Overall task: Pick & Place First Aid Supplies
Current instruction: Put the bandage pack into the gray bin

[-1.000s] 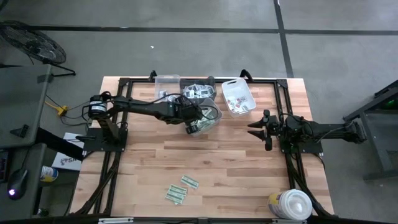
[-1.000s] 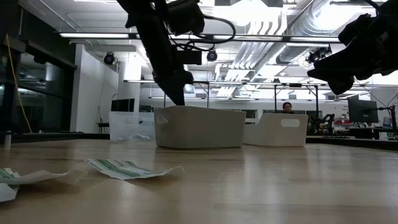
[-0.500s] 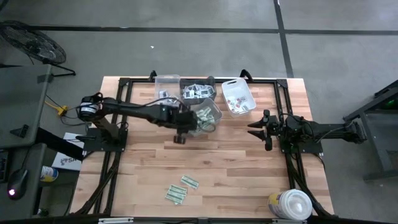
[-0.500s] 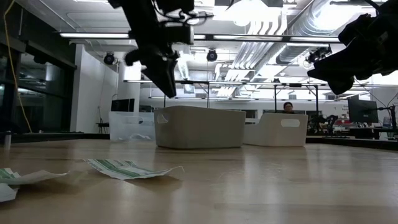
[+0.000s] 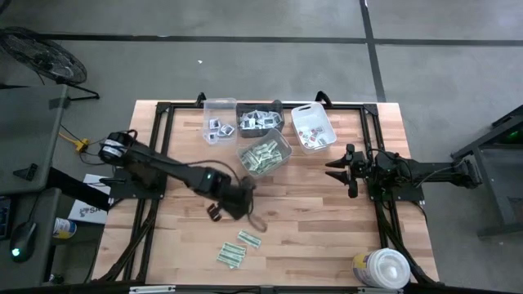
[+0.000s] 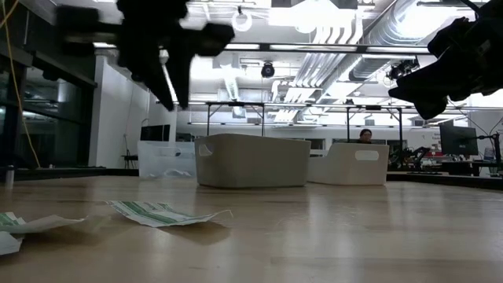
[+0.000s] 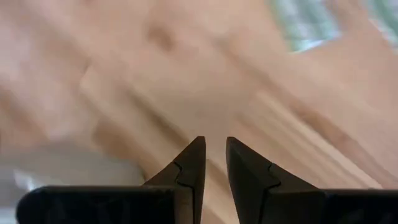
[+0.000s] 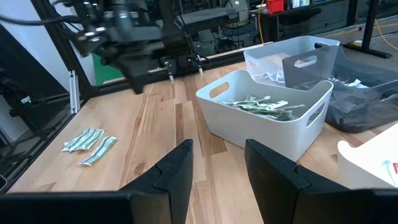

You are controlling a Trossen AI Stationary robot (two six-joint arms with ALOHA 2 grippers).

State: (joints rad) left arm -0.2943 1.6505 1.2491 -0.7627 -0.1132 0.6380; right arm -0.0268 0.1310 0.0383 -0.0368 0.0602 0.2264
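The left gripper (image 5: 219,211) hangs over bare wood between the bins and the loose packets (image 5: 237,248), fingers a narrow slit apart with nothing between them, likely lined up for the next pick. More packets fill the white bin (image 5: 265,153), which looks like the drop spot. The right gripper (image 5: 337,171) waits off to the side, fingers spread and empty

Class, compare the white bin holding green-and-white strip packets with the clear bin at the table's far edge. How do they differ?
The white bin has opaque walls; the clear bin is see-through. The white bin holds a heap of green-and-white strip packets; the clear bin holds only a few squarish white packets. The white bin sits turned at an angle, the clear bin square to the table edge. Both are open-topped and rectangular.
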